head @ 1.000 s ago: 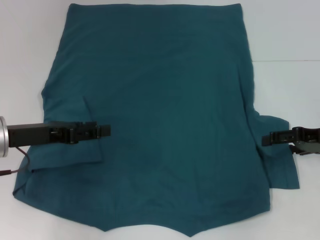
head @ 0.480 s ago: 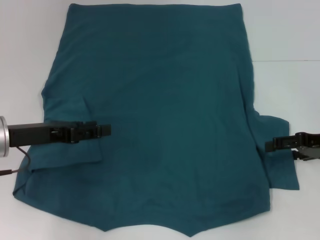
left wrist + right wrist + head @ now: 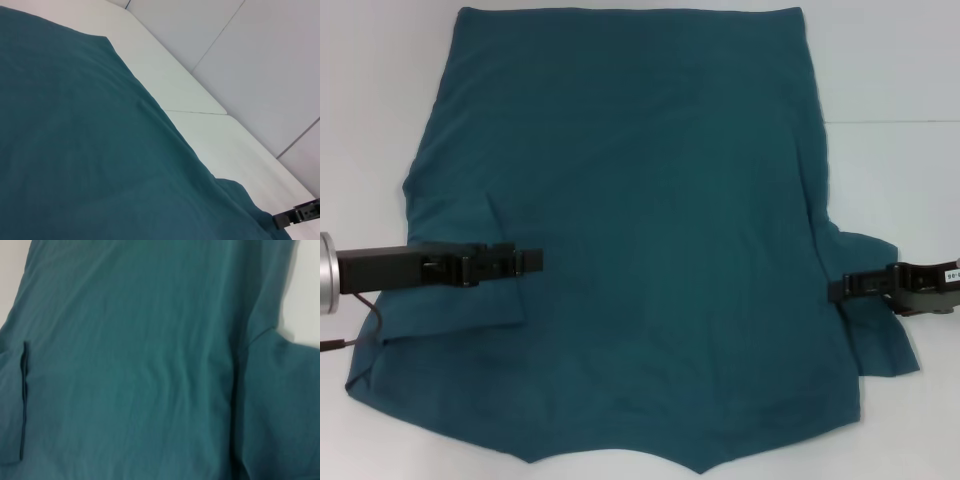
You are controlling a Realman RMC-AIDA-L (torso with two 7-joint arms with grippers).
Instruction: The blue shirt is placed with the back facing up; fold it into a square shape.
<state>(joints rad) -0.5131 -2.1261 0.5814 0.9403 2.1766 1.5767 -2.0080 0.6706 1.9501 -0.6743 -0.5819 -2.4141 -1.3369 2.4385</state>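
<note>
The blue shirt [image 3: 640,230] is lying flat and spread out on the white surface [image 3: 900,80], with its plain side showing. The left tool [image 3: 532,261] is reaching in over the shirt's left side, and the folded-in left sleeve is lying just under and beside it. I cannot tell if this tool is spread or pressed together. The right tool [image 3: 838,289] is pointing at the shirt's right edge, with the right sleeve sticking out flat just beside it. I cannot tell how its tips are set either, or if they are pinching any cloth.

The shirt is looking soft, thin and light. It will probably bend and droop as soon as it is lifted, and it may slide a little on the smooth surface. A good place to take hold seems to be the sleeve edge right in front of the right tool, pinching only that flap so it can be laid over the body.
</note>
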